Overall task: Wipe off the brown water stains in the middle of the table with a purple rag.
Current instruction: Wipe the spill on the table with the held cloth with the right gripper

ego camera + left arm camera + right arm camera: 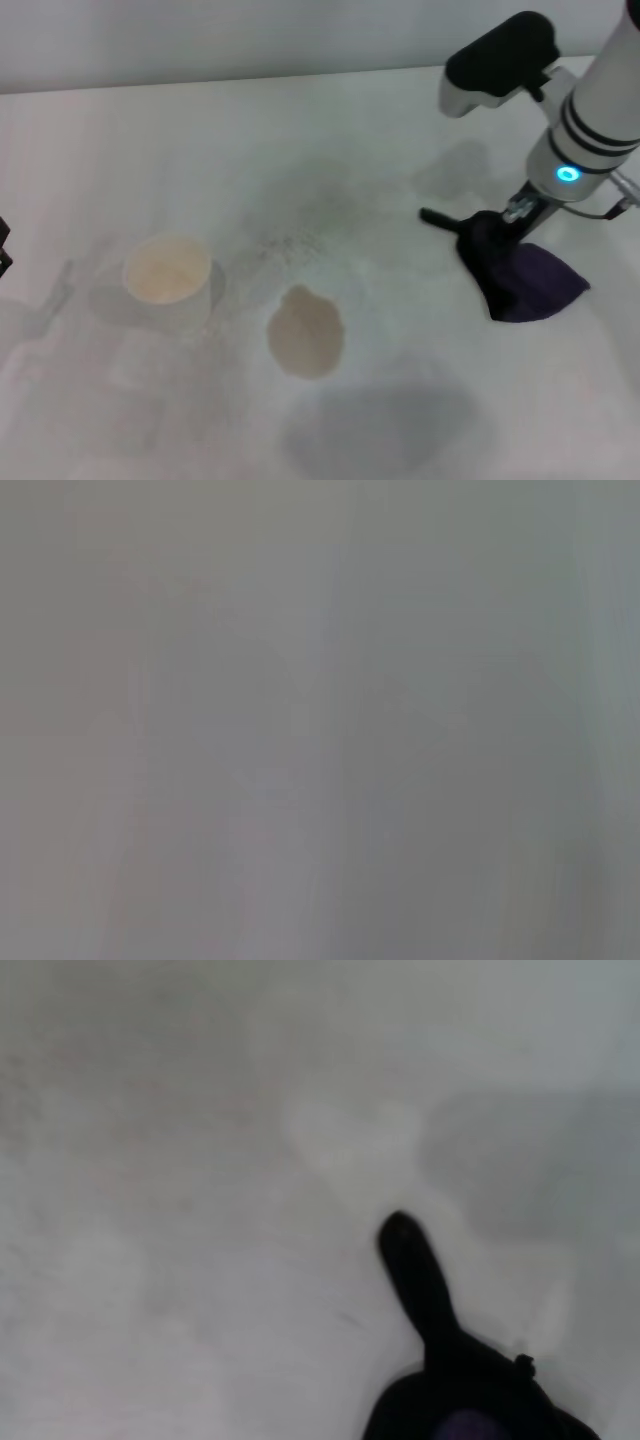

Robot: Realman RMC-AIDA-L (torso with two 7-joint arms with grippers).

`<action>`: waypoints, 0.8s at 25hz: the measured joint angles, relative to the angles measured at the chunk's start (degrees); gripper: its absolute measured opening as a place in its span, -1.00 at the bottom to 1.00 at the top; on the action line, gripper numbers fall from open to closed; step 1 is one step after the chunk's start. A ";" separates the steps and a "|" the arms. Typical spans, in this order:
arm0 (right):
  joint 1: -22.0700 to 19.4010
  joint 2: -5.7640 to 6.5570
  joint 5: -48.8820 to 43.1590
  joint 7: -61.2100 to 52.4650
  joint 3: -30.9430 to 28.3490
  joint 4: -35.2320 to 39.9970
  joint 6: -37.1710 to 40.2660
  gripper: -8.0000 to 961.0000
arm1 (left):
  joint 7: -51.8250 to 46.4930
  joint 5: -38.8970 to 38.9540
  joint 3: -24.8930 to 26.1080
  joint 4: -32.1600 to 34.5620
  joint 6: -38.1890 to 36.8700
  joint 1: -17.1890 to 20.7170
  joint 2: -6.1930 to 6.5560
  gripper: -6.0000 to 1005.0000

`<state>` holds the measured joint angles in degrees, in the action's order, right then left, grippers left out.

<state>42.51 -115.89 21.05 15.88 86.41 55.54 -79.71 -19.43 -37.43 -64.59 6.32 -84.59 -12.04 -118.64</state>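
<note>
The brown water stain point(306, 331) is a tan roundish blot on the white table point(300, 130), a little in front of the middle. The purple rag point(525, 275) lies at the right, bunched up, its black loop tab point(437, 217) pointing left. My right gripper point(513, 218) is down on the rag's raised left part and closing on it, to the right of the stain. The right wrist view shows the tab point(415, 1275) and the rag's dark edge point(470, 1400). Only a black sliver of my left arm point(4, 245) shows at the left edge.
A white paper cup point(167, 272) with pale brown liquid stands left of the stain. A faint grey speckled smudge point(300, 215) lies behind the stain. The left wrist view shows only a plain grey surface.
</note>
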 joint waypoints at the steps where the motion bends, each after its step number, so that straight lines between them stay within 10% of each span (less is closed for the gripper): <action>1: 0.01 -0.01 1.26 -0.02 1.10 0.55 -0.09 -0.61 | 0.00 0.00 0.00 0.00 0.00 0.00 0.00 0.74; 20: 5.47 -0.30 23.21 -10.80 30.63 10.07 6.53 -0.79 | 0.11 -0.14 -0.03 0.00 0.11 0.48 -0.01 0.74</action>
<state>47.98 -116.18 44.26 5.08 117.04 65.61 -73.18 -19.33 -37.57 -64.62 6.32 -84.49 -11.56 -118.65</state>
